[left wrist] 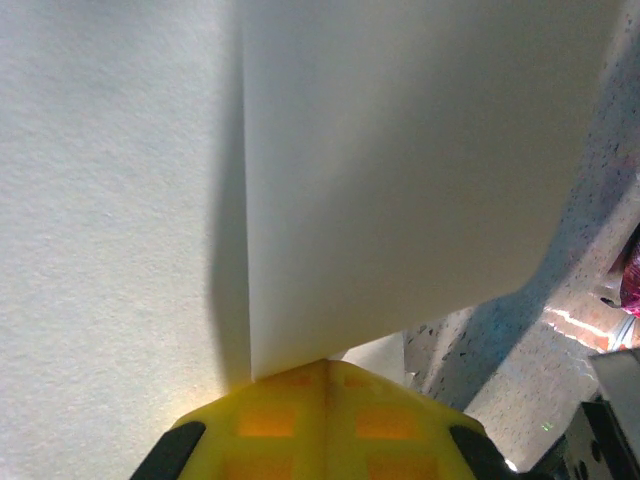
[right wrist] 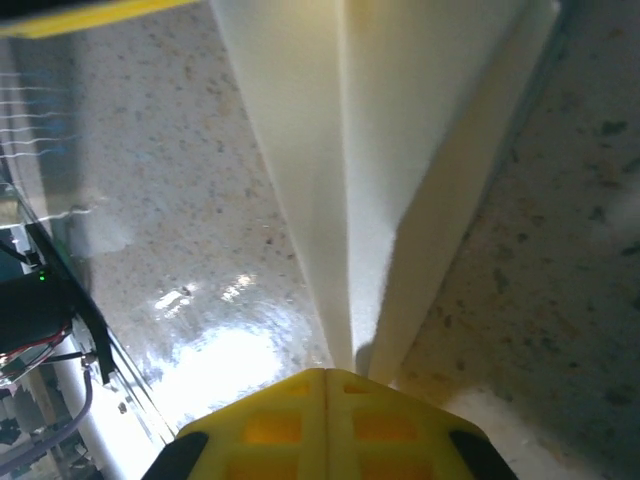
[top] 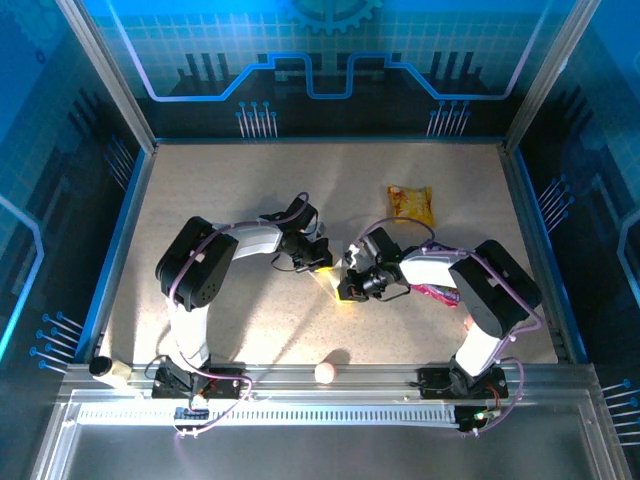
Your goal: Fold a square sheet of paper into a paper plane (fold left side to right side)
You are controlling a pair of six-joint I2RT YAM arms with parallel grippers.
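The sheet of paper (top: pixel 332 284) lies at the centre of the overhead frame, a small pale sliver on the speckled table (top: pixel 230 210). It is mostly hidden there by my two grippers, which meet over it.

My left gripper (left wrist: pixel 325 370) is clenched on the paper. In its wrist view the yellow fingers meet at bottom centre, and a folded white flap rises from them across most of the frame, with a flatter layer behind it at left.

My right gripper (right wrist: pixel 326 376) is clenched on the paper too. There the sheet fans upward from the closed tips as narrow creased layers.

From above, a yellow snack packet (top: pixel 411 204) lies up and right of centre, well apart from the paper. A pink wrapper (top: pixel 437 293) is partly tucked under my right arm, and a small pale ball (top: pixel 326 373) rests on the near rail at bottom centre.
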